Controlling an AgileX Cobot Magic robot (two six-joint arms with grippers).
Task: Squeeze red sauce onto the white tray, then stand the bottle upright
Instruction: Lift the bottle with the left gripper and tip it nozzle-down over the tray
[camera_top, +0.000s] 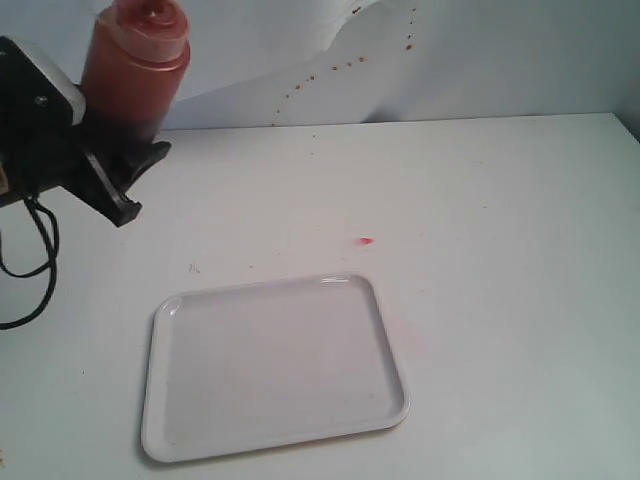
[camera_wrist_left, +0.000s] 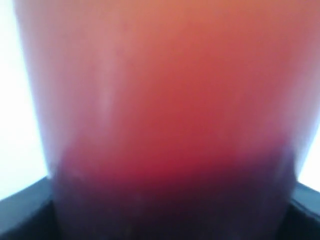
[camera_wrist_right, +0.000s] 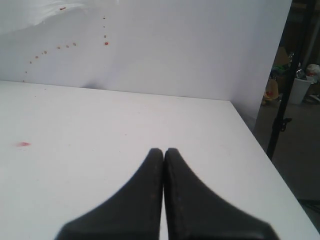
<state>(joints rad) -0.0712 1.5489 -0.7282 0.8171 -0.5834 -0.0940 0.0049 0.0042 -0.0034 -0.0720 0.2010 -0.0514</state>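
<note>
in the exterior view we find the left gripper (camera_top: 112, 150) at the upper left of the frame, raised off the table (camera_top: 500, 200) and clamped around the lower body of the bottle (camera_top: 135, 65). the bottle stands roughly upright in that grip, its cap end toward the top edge, with the red sauce (camera_top: 122, 112) darkening the part nearest the jaws. the white tray (camera_top: 160, 322) lies flat at the lower centre, well apart from the bottle, its surface plain white. a pink smear (camera_top: 365, 240) marks the table just above the tray's upper right corner, and brown dots (camera_top: 340, 68) speckle the wall (camera_top: 500, 60) behind. in the left wrist view the bottle (camera_wrist_left: 160, 90) fills nearly the whole frame (blurred by closeness), orange-red above and dark red below, with a black finger (camera_wrist_left: 20, 215) at the lower left corner. in the right wrist view the right gripper (camera_wrist_right: 164, 153) hangs over bare table at the bottom centre, jaws pressed together and holding nothing.
</note>
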